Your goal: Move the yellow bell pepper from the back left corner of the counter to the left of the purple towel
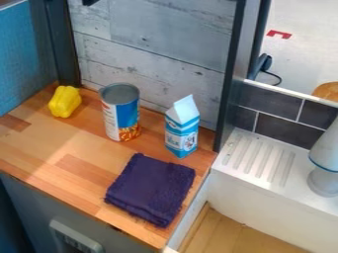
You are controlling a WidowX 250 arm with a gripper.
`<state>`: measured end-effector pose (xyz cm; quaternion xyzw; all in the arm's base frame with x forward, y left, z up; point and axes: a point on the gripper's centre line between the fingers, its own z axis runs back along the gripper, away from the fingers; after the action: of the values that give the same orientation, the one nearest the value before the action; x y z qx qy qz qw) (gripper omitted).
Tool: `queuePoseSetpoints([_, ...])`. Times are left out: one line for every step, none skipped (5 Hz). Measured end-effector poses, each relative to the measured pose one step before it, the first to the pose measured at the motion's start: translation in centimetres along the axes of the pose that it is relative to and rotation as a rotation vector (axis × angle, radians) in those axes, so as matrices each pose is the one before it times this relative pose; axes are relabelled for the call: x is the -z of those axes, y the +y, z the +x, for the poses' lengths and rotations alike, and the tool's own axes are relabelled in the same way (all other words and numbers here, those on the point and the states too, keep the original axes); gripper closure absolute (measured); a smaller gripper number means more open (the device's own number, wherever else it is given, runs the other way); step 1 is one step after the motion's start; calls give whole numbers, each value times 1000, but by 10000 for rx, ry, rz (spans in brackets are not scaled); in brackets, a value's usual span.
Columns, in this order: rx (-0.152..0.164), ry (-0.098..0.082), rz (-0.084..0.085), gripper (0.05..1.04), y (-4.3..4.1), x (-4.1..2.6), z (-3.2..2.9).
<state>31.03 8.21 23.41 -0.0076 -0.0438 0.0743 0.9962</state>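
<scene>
Steadily upright on their bases, a can (121, 114) and carton (182, 132) stand behind a flat, folded cloth (150, 189) on the desk (39, 143); a yellow object (64, 102) lies nearby. The end effector's state cannot be told.

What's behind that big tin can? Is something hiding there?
Behind the tin can is the gray wood-plank panel. The can covers the bit of wooden counter right behind it, so I can't tell whether anything small hides there.
</scene>
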Motion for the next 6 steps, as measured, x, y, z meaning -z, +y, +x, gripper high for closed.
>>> queuePoseSetpoints([-75,315,54,80,198,1014,148])
queuePoseSetpoints([-175,1019,1220,80,741,4980,2352])
queuePoseSetpoints([268,-136,136,80,-477,1355,2268])
queuePoseSetpoints([-1606,-504,1063,80,1369,2903,1549])
queuePoseSetpoints([-97,-596,-70,80,-47,1420,1299])
queuePoseSetpoints([-193,-750,-373,80,1738,1855,812])
